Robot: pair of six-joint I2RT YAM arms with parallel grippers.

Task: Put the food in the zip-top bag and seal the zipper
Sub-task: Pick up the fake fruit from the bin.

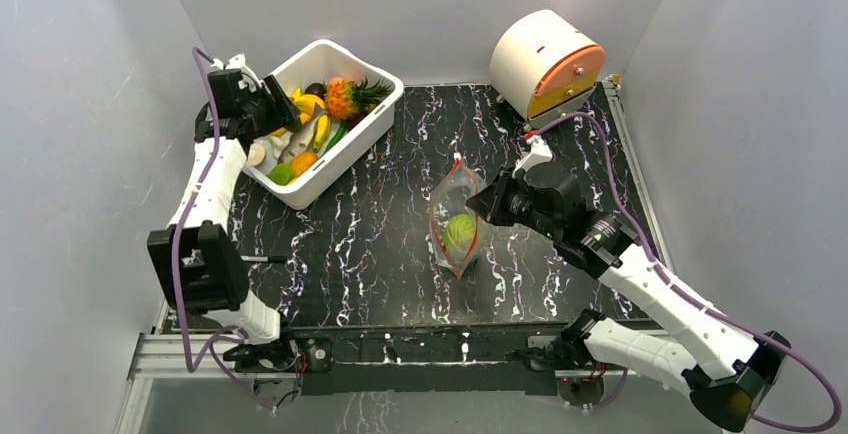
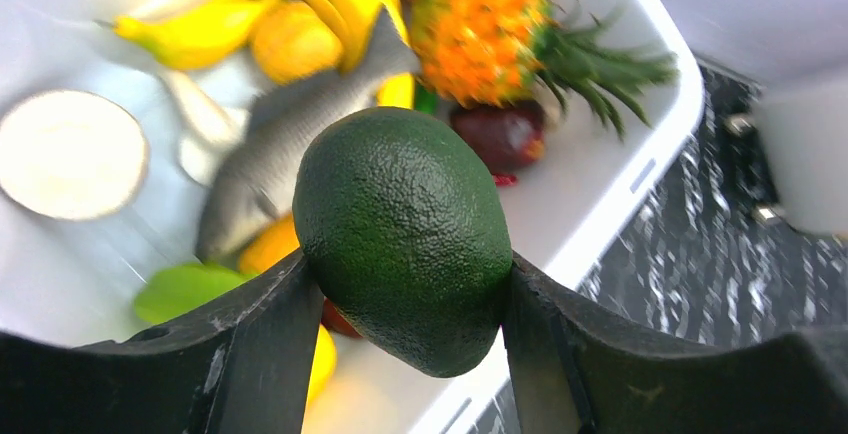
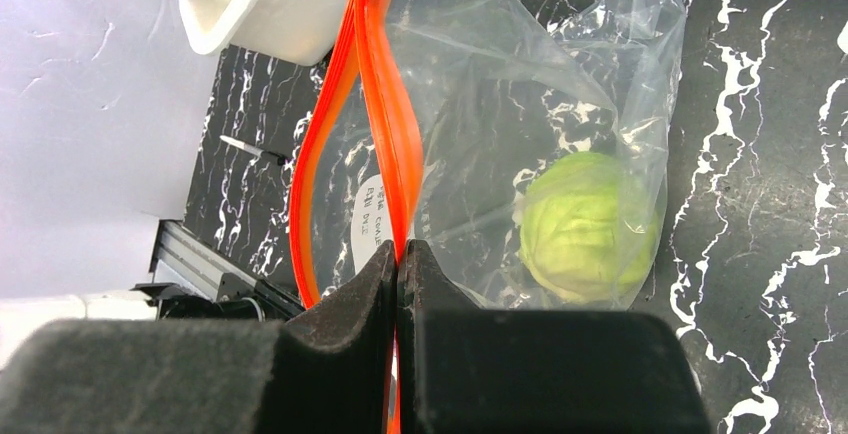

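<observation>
Clamping dark-green avocado (image 2: 405, 239) over tub (image 2: 590, 239): left jaws | right jaws pinch zipper (image 3: 397, 144), its end hidden

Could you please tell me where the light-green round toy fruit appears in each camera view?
Top external: the light-green round toy fruit sits mid-table inside the clear plastic zip-top bag.
Left wrist: not in it.
Right wrist: the fruit is right of centre, inside that bag.
Shared landmark: the white rectangular plastic tub, seen in all three views.

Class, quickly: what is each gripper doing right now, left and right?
Left gripper: closed on the dark-green avocado.
Right gripper: closed on the zipper of the zip-top bag.
</observation>
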